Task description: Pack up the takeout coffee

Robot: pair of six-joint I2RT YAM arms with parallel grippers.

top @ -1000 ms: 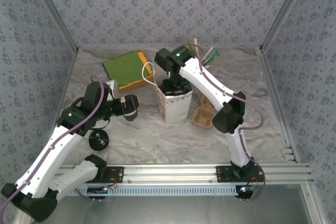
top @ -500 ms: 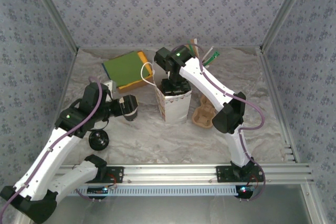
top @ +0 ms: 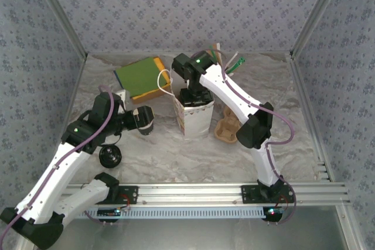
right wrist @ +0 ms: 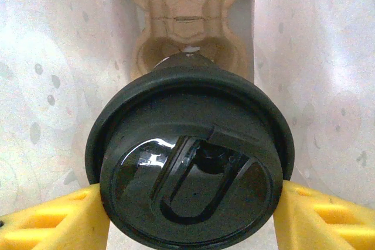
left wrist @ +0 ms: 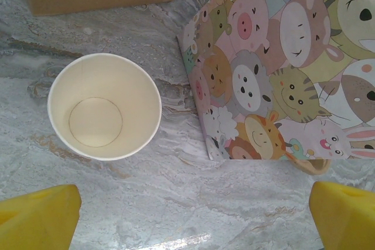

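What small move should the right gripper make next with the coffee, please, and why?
Probably lower it straight down a little: the right gripper grips the coffee inside the bag, seemingly just above a pocket of the carrier.

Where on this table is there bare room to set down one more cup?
The widest bare patch of table lies between the cardboard carrier and the right wall. A second strip runs between the bag and the near rail, right of the loose lid. Crowded: the back, around the bag and the green box.
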